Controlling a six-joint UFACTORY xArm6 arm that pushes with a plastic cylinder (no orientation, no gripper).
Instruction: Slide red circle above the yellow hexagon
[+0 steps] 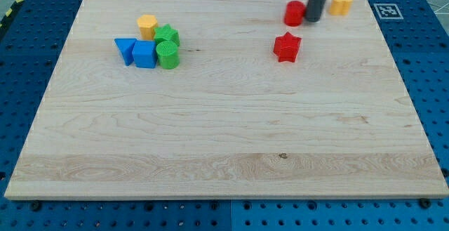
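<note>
- Red circle near the view's top right, on the wooden counter.
- Touching its right side: my tip, rod rising out of the view's top.
- No pincer on this arm, so no wide or narrow state to tell.
- Just right of the tip, a yellow block, shape unclear.
- Below the circle, a red star, apart from it.
- Far to the view's left, the yellow hexagon, heading a cluster with two green blocks and two blue blocks.
</note>
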